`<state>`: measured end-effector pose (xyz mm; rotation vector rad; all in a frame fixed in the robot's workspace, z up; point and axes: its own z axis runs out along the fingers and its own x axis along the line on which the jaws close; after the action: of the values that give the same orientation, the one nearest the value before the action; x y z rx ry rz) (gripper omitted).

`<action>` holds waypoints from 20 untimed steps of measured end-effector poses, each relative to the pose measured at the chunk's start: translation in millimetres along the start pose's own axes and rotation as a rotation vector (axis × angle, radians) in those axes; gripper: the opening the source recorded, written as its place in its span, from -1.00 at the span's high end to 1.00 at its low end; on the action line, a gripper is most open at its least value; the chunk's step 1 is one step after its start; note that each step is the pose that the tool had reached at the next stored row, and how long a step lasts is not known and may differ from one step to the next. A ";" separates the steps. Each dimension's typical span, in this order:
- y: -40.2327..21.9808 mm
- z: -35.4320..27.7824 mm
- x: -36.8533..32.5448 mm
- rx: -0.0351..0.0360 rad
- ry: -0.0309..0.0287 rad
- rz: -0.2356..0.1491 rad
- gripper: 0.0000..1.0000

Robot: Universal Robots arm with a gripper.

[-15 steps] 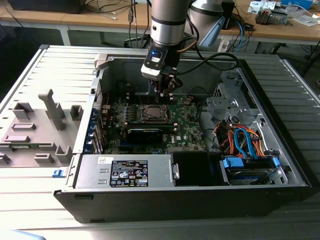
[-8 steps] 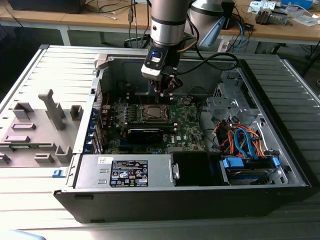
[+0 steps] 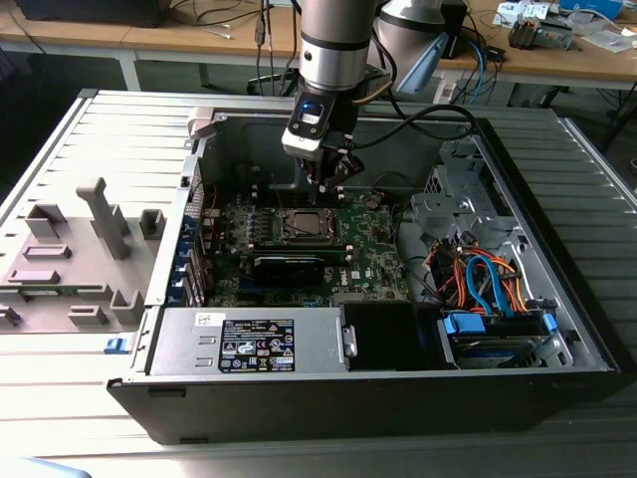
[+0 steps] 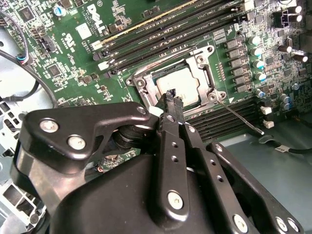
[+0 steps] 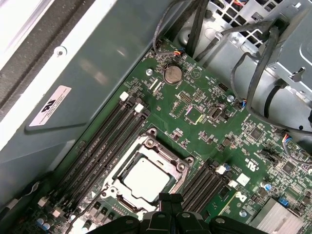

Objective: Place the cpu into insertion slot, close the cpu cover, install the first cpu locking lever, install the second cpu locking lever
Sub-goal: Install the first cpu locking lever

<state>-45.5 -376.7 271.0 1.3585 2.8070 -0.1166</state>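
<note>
So the claw [image 3: 333, 177] hangs inside the open computer case [image 3: 299, 413], pretty much straight above the insertion slot [image 3: 308, 227] on the green motherboard [image 3: 373, 254]. In the exterior view there looks to be a bit of air between the claw tips and the slot. The second wrist view shows its two black fingers [image 4: 170, 146] squeezed together tip to tip with nothing pinched between them, so it's carrying nothing.

The cpu [image 4: 185, 85] is right under the claw tips, already seated in the slot with its silver top facing up. The cpu cover [image 4: 208, 73] lies flat over it, and the chip shows through the cover's square window.

A thin wire lever [image 4: 239, 117] starts at the slot corner just beside the claw tips. It runs out away from the claw across the board, not tucked in against the cover. Long black memory slots [image 4: 165, 36] run along either side of the slot.

Further from the claw, a power supply box [image 3: 249, 344] sits by the case's front wall. A bundle of blue and orange cables [image 3: 488, 279] is off toward the exterior view's right. The whole case sits on a grey slatted counter [image 3: 60, 398]. A grey plastic fixture [image 3: 100, 224] stands on the counter well apart from the claw, on the exterior view's left.
</note>
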 end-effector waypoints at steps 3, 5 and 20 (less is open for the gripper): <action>0.0 0.0 0.0 -0.0002 -0.0001 -0.003 0.79; 0.0 0.0 0.0 -0.0003 -0.0003 -0.005 0.79; 0.0 0.0 0.0 -0.0011 -0.0011 -0.020 0.79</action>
<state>-45.5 -376.7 271.0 1.3301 2.8198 -0.1161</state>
